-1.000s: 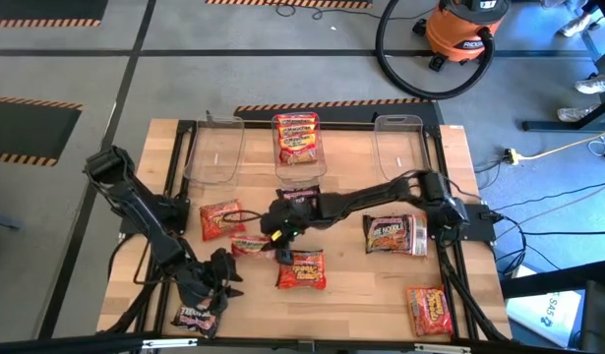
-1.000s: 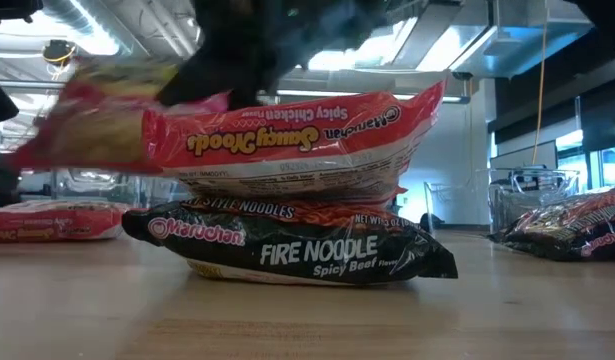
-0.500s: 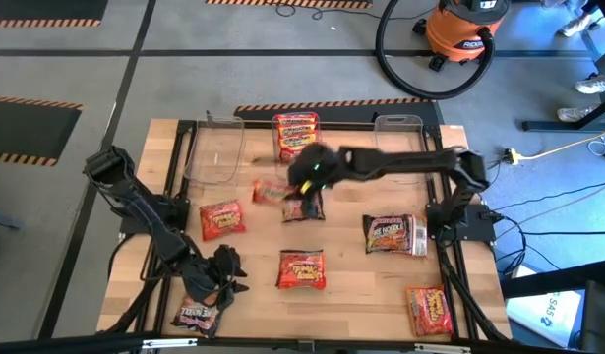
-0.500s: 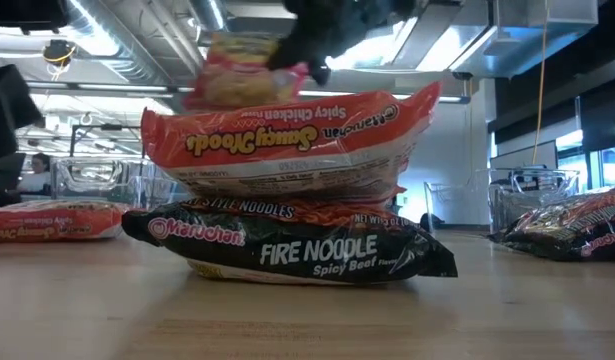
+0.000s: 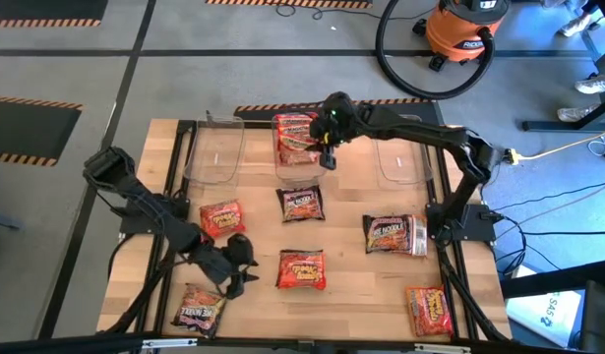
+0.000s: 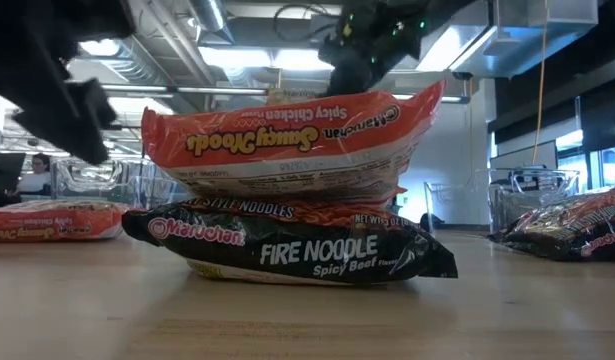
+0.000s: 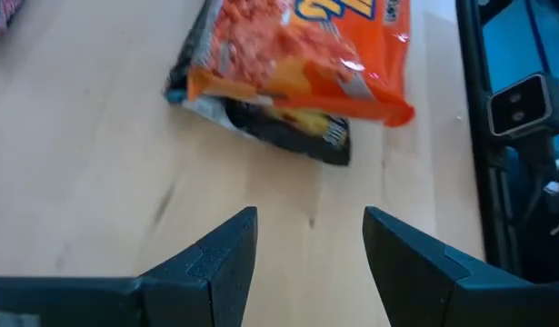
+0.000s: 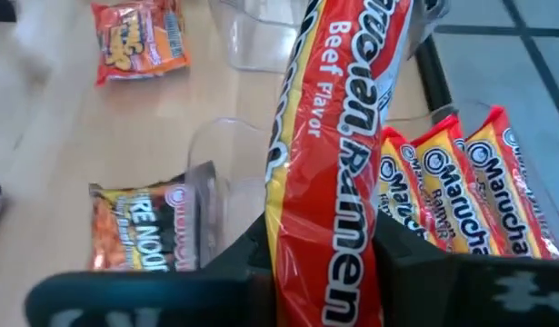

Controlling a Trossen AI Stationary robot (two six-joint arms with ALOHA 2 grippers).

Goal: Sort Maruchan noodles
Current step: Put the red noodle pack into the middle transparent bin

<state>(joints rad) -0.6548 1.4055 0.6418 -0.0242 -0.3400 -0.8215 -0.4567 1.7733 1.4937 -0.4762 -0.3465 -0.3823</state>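
Observation:
Red and dark Maruchan packets lie flat about the table. A red-orange packet (image 5: 302,268) rests on a dark Fire Noodle packet (image 6: 287,250) at centre near. My right gripper (image 5: 326,153) hangs over the middle clear tub (image 5: 282,165), shut on a red beef packet (image 8: 338,136); red packets (image 8: 447,186) lie in that tub. My left gripper (image 7: 311,241) is open just above the table, left of the stacked pair (image 7: 297,54), touching nothing. My right gripper pinches the red beef packet between its two fingers (image 8: 406,263), across the packet's flat faces at its end nearest the wrist (image 8: 320,272). The packet is lifted clear above the tub, standing on edge and reaching out past the fingertips.
Clear tubs stand left (image 5: 215,147) and right (image 5: 398,147) of the middle one along the far edge. Loose packets: red (image 5: 221,218), dark (image 5: 302,204), dark (image 5: 395,234), dark (image 5: 199,310), red (image 5: 430,310). Bare wood lies between them.
My right gripper has lifted the red packet from the table's middle and carried it up and toward the far edge, over the middle tub. My left gripper has moved from the near left packet toward the stacked pair at centre.

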